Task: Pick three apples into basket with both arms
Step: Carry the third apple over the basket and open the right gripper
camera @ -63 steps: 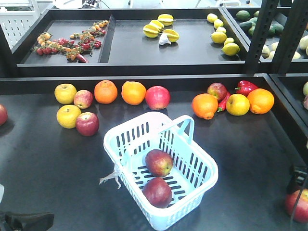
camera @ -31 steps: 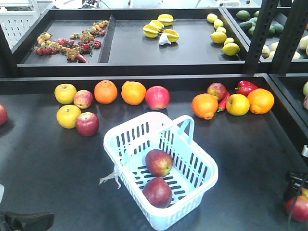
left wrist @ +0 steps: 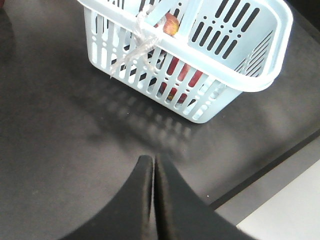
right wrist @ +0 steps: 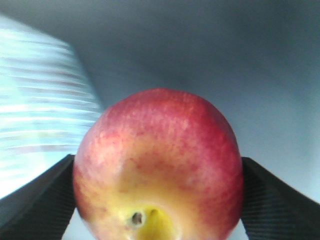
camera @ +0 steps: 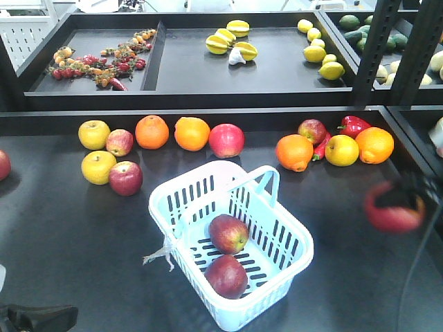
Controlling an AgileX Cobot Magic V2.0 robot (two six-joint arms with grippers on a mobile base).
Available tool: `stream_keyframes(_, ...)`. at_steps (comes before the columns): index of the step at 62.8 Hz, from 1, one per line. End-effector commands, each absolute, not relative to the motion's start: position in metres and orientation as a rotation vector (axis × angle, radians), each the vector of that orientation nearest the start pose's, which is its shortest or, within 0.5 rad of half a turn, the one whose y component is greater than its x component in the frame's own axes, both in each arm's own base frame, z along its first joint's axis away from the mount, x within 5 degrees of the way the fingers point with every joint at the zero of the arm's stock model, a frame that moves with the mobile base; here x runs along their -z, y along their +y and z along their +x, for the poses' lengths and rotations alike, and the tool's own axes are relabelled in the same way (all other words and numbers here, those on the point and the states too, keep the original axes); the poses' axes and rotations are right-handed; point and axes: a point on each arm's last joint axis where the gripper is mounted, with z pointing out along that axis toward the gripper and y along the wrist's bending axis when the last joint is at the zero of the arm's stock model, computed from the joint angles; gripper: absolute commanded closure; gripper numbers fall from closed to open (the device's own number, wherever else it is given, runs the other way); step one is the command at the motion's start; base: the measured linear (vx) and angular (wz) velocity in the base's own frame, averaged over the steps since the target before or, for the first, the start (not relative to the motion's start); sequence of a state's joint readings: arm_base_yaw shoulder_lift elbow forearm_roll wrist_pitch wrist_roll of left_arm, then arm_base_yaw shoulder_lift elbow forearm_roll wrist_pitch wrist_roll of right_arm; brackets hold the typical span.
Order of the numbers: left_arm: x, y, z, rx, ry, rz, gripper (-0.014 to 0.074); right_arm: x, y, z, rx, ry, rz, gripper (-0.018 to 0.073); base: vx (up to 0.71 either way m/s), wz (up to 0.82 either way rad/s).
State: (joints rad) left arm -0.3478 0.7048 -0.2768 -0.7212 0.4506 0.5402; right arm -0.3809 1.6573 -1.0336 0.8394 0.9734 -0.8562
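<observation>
- Pinching shut on nothing, the left gripper (left wrist: 153, 170) hovers low near the basket (camera: 294, 238).
- Two apples (camera: 228, 233) lie in the basket.
- Right gripper (right wrist: 159, 200) clamps a third apple (camera: 393, 207), blurred, right of the basket.

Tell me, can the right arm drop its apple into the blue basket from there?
Probably yes. The right gripper grips the apple in the air beside the basket, whose open top is clear; only the handle stands nearby.

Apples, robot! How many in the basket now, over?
Two apples in basket. Right gripper shut on third apple, airborne right of basket. Left gripper shut, empty. Path looks open.
</observation>
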Motion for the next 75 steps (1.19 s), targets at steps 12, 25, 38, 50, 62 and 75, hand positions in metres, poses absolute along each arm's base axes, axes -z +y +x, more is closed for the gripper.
stream_keyframes(12,-0.227,-0.066,0.109,0.593,2.201,0.357,0.0603,-0.270,0.041,0.307,-0.860,2.385,-0.376,0.0564,0.00,0.00)
stream_keyframes(25,-0.227,-0.066,0.109,0.593,2.201,0.357,0.0603,-0.255,0.102,0.312,-0.818,2.380,-0.498,0.0561,0.00,0.00)
stream_keyframes(38,-0.227,-0.066,0.109,0.592,2.200,0.356,0.0603,-0.227,0.133,0.316,-0.806,2.426,-0.562,0.0498,0.00,0.00)
stream_keyframes(50,-0.227,-0.066,0.109,0.590,2.199,0.358,0.0603,-0.213,0.139,0.318,-0.818,2.458,-0.589,0.0244,0.00,0.00)
stream_keyframes(62,-0.227,-0.066,0.109,0.590,2.199,0.358,0.0603,-0.212,0.139,0.319,-0.814,2.458,-0.597,-0.0095,0.00,0.00)
stream_keyframes(75,-0.227,-0.066,0.109,0.590,2.199,0.358,0.0603,-0.212,0.140,0.317,-0.830,2.463,-0.610,-0.0163,0.00,0.00)
